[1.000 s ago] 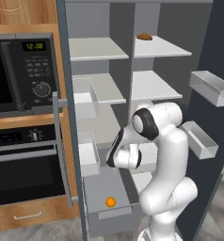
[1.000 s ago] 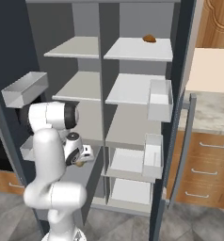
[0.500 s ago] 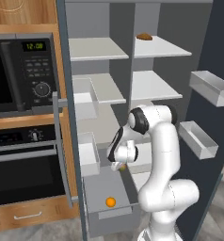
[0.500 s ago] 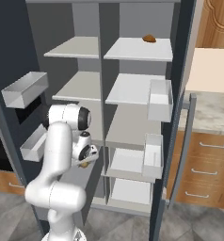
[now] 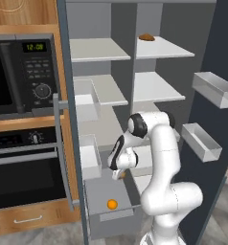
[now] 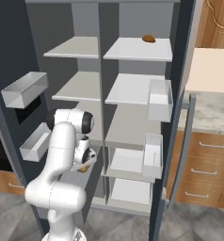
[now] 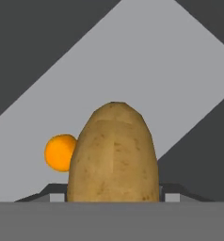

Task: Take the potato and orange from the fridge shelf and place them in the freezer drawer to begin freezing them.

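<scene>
Hand view: gripper (image 7: 113, 195) clamps potato (image 7: 113, 153) (orange (image 7: 60, 152) below).

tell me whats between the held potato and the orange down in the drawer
Nothing: in the hand view, bare grey drawer floor lies past the potato, held in the hand, toward the orange.

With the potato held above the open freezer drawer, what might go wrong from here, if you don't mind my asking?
1. The claw holds the potato well above the freezer drawer; released from there, it may bounce or roll.
2. The orange already lies in the drawer, so a falling potato might strike it.
</scene>
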